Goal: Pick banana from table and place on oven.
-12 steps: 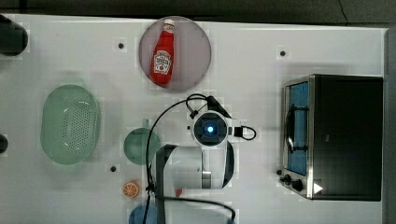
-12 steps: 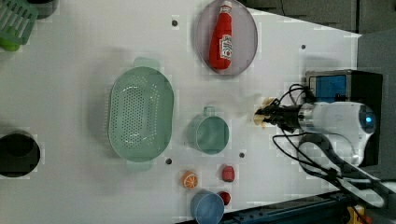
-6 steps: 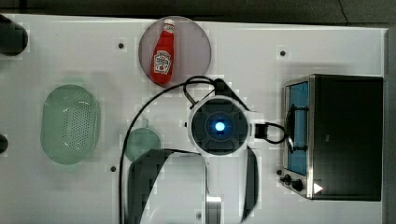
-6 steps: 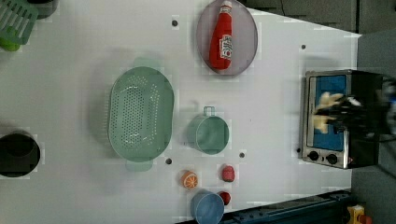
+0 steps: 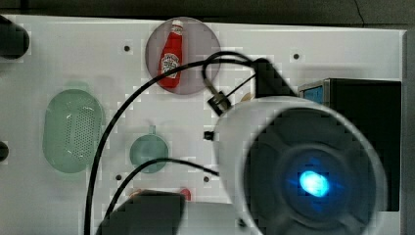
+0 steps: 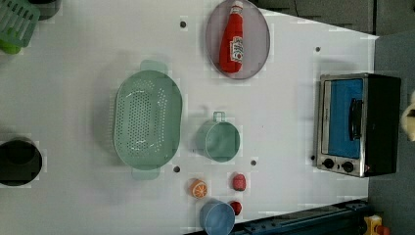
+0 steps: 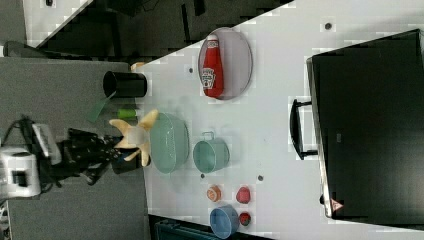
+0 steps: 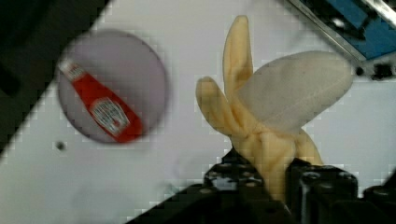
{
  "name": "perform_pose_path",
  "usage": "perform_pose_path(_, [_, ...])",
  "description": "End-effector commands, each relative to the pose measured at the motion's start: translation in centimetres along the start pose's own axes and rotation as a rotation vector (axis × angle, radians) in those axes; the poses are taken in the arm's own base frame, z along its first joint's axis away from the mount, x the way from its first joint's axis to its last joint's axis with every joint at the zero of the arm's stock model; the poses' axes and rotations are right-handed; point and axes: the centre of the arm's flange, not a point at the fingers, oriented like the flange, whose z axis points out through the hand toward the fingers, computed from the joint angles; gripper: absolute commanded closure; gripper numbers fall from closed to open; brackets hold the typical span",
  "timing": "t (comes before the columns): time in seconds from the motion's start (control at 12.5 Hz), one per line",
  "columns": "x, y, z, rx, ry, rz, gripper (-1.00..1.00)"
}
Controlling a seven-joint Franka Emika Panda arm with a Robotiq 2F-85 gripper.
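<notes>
My gripper [image 8: 273, 179] is shut on the banana [image 8: 275, 107], a soft peeled toy with yellow peel flaps and a pale core, gripped at its lower end. In the right view the banana [image 7: 134, 136] and the gripper [image 7: 107, 150] hang high above the white table [image 7: 280, 75], off the right view's left side. The banana's pale tip [image 6: 408, 117] shows at the left view's right edge, beside the oven [image 6: 359, 125]. The oven's black top [image 5: 372, 112] lies partly under my arm's white body [image 5: 293, 166] in the top view. The oven [image 7: 370, 125] stands with its door shut.
A ketchup bottle [image 6: 232, 41] lies on a grey round plate [image 6: 259, 34]. A green colander [image 6: 147, 120], a green cup [image 6: 221, 141], a blue cup [image 6: 216, 218], an orange slice [image 6: 198, 188] and small red toys [image 6: 238, 181] sit on the table. A black pot [image 6: 18, 161] is at the left view's left edge.
The arm has risen towards the top camera and shifted towards the oven, carrying the banana. In the left view it has slid out past the right edge.
</notes>
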Motion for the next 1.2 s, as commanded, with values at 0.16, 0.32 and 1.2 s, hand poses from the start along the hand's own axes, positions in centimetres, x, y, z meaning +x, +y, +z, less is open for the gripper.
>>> perform_pose_path(0.16, [8.4,4.0,7.2,-0.093,-0.078,0.022,0.58])
perform_pose_path(0.32, [13.1,8.1,9.0,-0.102,-0.088,-0.003,0.58])
perform_pose_path(1.2, [25.4,23.8,19.5,-0.180,-0.074,-0.147,0.11])
